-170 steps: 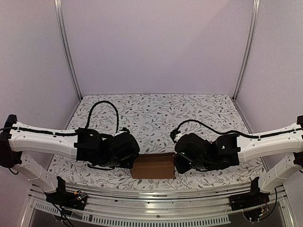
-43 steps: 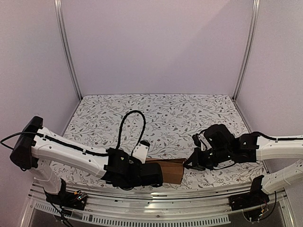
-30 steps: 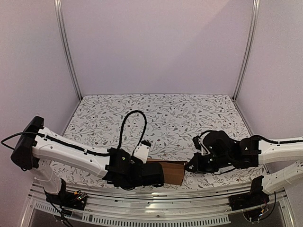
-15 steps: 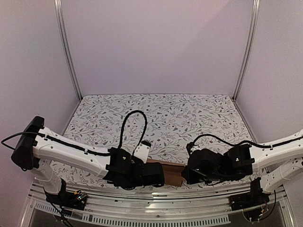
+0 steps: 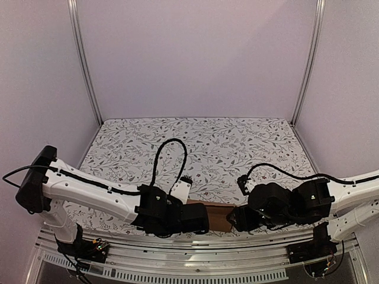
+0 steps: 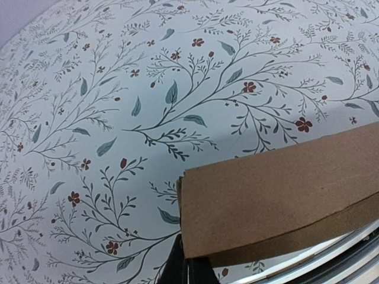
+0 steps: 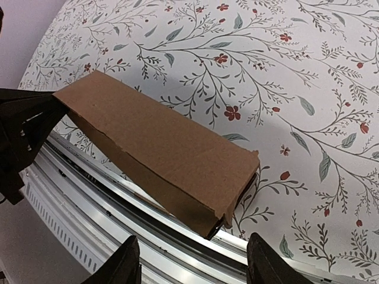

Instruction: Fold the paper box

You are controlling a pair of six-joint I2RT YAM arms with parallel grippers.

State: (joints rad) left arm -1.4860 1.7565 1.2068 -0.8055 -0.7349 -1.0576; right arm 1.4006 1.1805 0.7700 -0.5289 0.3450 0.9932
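The paper box (image 5: 218, 215) is a brown oblong carton held in the air above the table's front edge. In the right wrist view the paper box (image 7: 160, 151) has its right end slightly agape and hangs over the rail. My left gripper (image 6: 188, 265) has its fingers pressed together on the near corner of the paper box (image 6: 278, 195) at its left end. In the top view the left gripper (image 5: 198, 218) covers that end. My right gripper (image 7: 194, 263) is open, its fingers (image 7: 125, 263) spread wider than the box's right end, which sits just ahead of them, untouched. From above, the right gripper (image 5: 235, 218) sits close to that end.
A floral cloth (image 5: 195, 148) covers the table. An aluminium rail (image 7: 118, 207) runs along the front edge under the box. Purple walls and two metal posts (image 5: 83, 65) enclose the back and sides.
My right gripper has opened from shut and moved right and toward the front, close to the box's right end. The left gripper has kept its grip and moved right and toward the front.
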